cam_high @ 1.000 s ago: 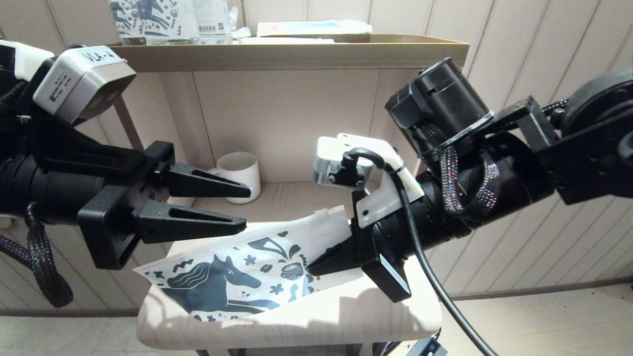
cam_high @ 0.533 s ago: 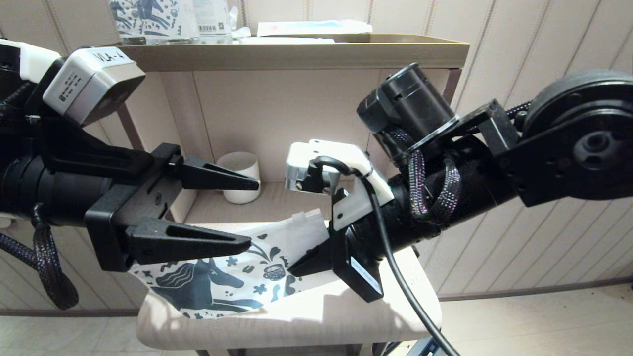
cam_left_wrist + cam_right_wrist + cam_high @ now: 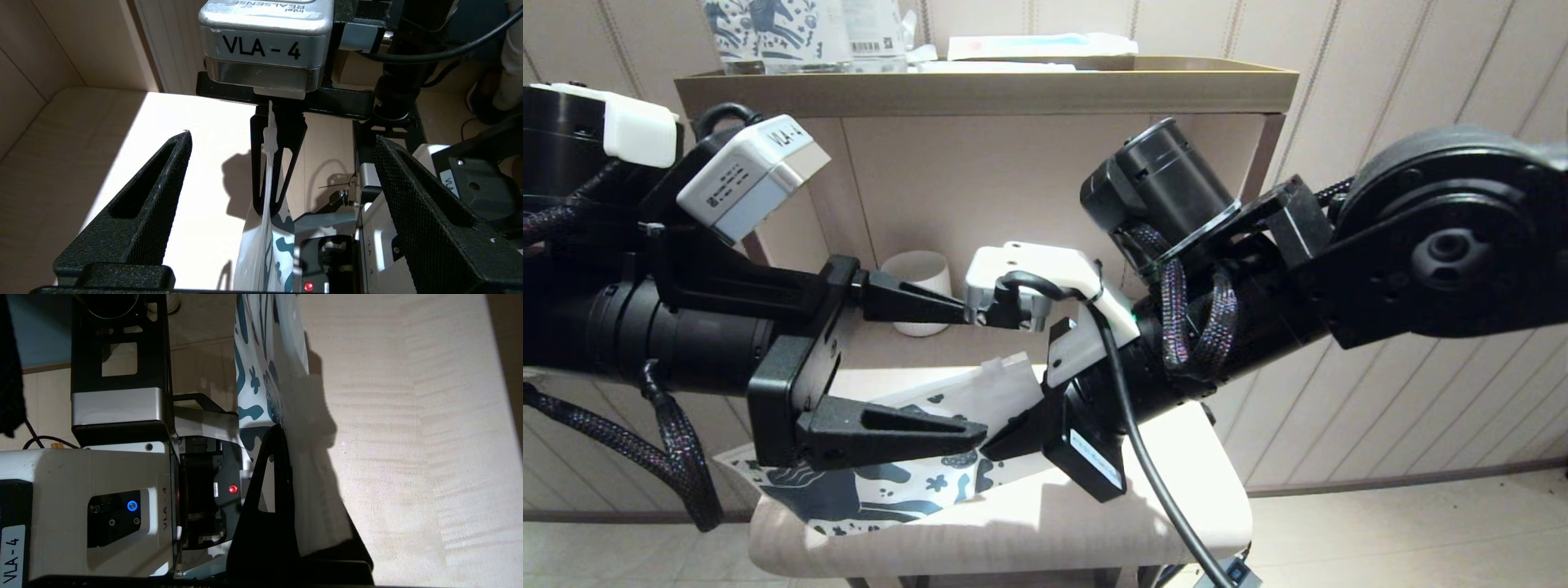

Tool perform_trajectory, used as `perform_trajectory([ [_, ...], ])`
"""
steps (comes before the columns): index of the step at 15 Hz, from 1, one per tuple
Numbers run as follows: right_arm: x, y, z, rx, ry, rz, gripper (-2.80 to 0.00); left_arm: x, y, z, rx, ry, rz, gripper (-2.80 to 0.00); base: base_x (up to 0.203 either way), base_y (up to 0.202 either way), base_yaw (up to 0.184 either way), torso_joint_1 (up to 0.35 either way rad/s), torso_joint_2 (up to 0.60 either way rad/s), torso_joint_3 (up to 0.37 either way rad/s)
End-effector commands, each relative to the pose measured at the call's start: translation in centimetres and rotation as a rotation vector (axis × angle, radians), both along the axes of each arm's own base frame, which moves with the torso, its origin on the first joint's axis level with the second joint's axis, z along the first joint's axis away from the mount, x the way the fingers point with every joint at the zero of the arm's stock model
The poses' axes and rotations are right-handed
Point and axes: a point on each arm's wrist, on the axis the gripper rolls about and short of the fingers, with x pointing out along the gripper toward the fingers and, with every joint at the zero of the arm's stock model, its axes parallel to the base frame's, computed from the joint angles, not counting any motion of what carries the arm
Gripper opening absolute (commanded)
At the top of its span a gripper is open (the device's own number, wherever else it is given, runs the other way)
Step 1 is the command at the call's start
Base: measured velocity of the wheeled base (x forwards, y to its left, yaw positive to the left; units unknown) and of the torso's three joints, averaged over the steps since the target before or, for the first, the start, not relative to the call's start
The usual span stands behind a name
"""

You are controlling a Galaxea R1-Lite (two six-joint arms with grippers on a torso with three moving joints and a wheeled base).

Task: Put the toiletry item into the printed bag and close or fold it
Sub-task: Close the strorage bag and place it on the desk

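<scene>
Since a second ago the left gripper [image 3: 968, 369] has spread its jaws wide and moved toward the right gripper [image 3: 996, 445], which is pinched shut on the bag [image 3: 907, 486], held over the stool [image 3: 1029, 535]. Camera labels read "VLA - 4".

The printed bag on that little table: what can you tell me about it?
The printed bag is a thin white plastic pouch with a dark blue horse and flower print and a white slider tab at its top edge. The shut right gripper pinches one end, holding it up on edge. Its far end trails over the pale table.
</scene>
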Motion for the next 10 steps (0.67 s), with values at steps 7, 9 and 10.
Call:
perform_trajectory([
  [7,0.06,0.13,-0.01,-0.001,-0.001,0.004,-2.80,0.13,-0.12,-0.15,0.009,-0.003,0.020,0.00,0.000,0.000,0.000,0.000,0.00,0.000],
  [9,0.06,0.13,-0.01,-0.001,-0.001,0.004,-2.80,0.47,-0.33,-0.34,0.015,-0.007,0.036,0.00,0.000,0.000,0.000,0.000,0.00,0.000],
  [10,0.06,0.13,0.03,0.000,-0.002,0.004,-2.80,0.60,-0.41,-0.36,0.019,-0.012,0.054,0.00,0.000,0.000,0.000,0.000,0.00,0.000],
])
